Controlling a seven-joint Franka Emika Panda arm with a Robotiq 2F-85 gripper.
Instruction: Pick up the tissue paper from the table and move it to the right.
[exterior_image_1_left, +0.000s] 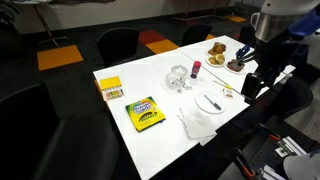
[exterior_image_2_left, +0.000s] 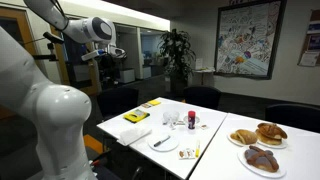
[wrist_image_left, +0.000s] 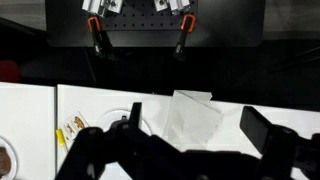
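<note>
The tissue paper (exterior_image_1_left: 197, 124) is a thin white, slightly creased sheet lying flat near the white table's (exterior_image_1_left: 150, 145) edge. It also shows in an exterior view (exterior_image_2_left: 137, 135) and in the wrist view (wrist_image_left: 195, 118), with one corner folded. My gripper (wrist_image_left: 197, 122) is open and empty. It hangs well above the table, with the tissue seen between its two dark fingers. In an exterior view the gripper (exterior_image_2_left: 111, 64) hangs high over the table's edge on my side.
A round white plate with a black marker (exterior_image_1_left: 210, 101) lies beside the tissue. A yellow crayon box (exterior_image_1_left: 145, 113), a small yellow pack (exterior_image_1_left: 111, 89), a clear crinkly plastic item (exterior_image_1_left: 178, 78), a red-capped bottle (exterior_image_1_left: 196, 68) and pastry plates (exterior_image_2_left: 258, 145) are on the table. Black chairs stand around it.
</note>
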